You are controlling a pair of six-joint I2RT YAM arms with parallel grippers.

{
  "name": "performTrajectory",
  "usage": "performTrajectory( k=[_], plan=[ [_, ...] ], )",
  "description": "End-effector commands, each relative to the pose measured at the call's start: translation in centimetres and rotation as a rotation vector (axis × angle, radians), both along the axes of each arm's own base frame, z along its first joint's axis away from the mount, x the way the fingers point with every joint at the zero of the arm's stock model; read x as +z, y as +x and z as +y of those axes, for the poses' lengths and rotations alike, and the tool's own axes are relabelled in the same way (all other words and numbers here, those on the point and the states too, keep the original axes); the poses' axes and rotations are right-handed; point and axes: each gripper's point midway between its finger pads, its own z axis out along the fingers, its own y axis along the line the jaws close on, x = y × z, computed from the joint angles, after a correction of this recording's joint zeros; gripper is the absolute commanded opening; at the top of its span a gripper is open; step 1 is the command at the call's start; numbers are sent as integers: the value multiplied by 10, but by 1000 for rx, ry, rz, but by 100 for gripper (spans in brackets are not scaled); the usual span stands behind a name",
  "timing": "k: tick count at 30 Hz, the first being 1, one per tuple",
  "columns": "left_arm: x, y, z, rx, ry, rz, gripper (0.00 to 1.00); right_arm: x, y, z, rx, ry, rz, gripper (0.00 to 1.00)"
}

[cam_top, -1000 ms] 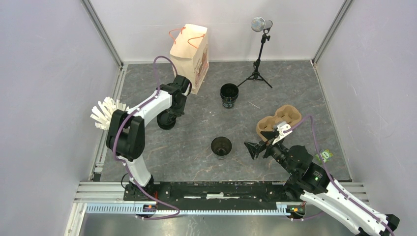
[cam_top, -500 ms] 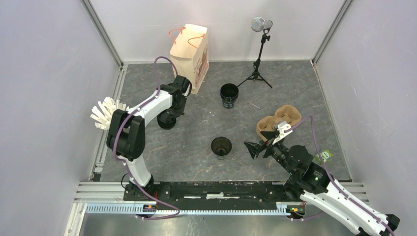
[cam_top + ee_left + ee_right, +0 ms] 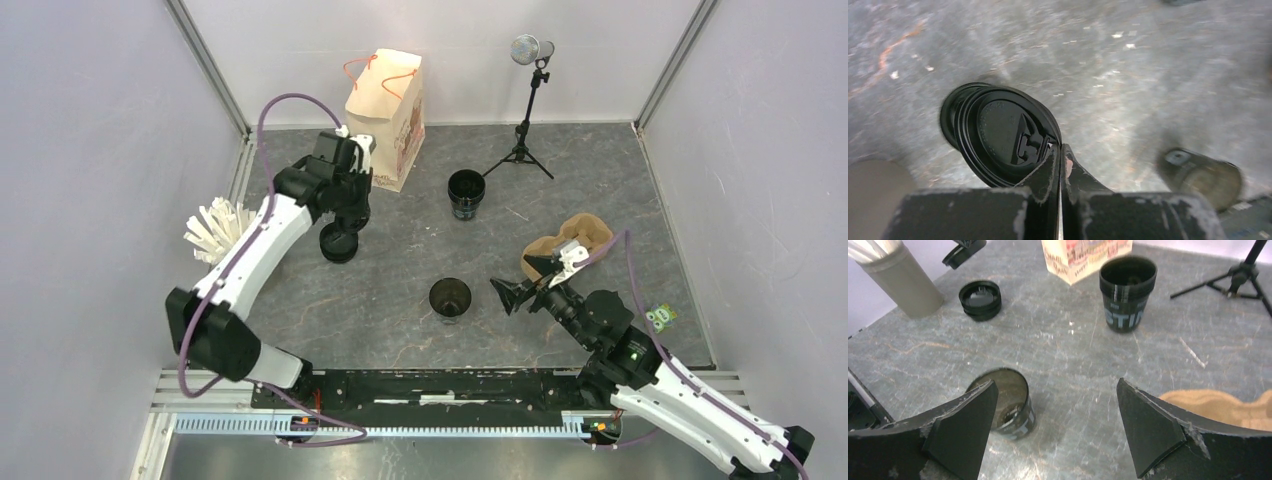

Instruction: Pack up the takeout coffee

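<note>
Left arm [image 3: 250, 255] climbs from the lower left toward the upper middle of the overhead view, elbow out at the left edge, wrist tipped downward. The left gripper [image 3: 1060, 155] has its jaws squeezed tight together, pinching the rim of a tilted black lid [image 3: 998, 130]. Over at the lower right, the right arm [image 3: 690, 410] stretches low toward centre frame, and the right gripper [image 3: 1055, 390] gapes, fingers splayed wide apart.

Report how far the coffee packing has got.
Done: nothing; the near cup and far cup stand lidless. In hand: the left gripper pinches a lid; the right gripper hangs open by the near cup. Left: lidding, carrier, bag.
</note>
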Motion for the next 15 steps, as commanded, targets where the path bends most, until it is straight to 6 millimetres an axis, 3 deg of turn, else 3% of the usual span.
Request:
performTrajectory(
  k=[1, 7, 12, 15],
  plan=[
    [56, -31, -46, -135, -322, -35, 2, 56, 6, 8, 27, 81, -241, 96],
    [108, -89, -96, -327, -758, -27, 2, 87, -3, 36, 168, 102, -469, 97],
    [136, -131, -108, -404, -1016, -31, 2, 108, -27, 62, 342, 128, -677, 98],
    [151, -156, -112, -485, -1132, -20, 2, 113, -30, 71, 364, 113, -752, 98]
  ],
)
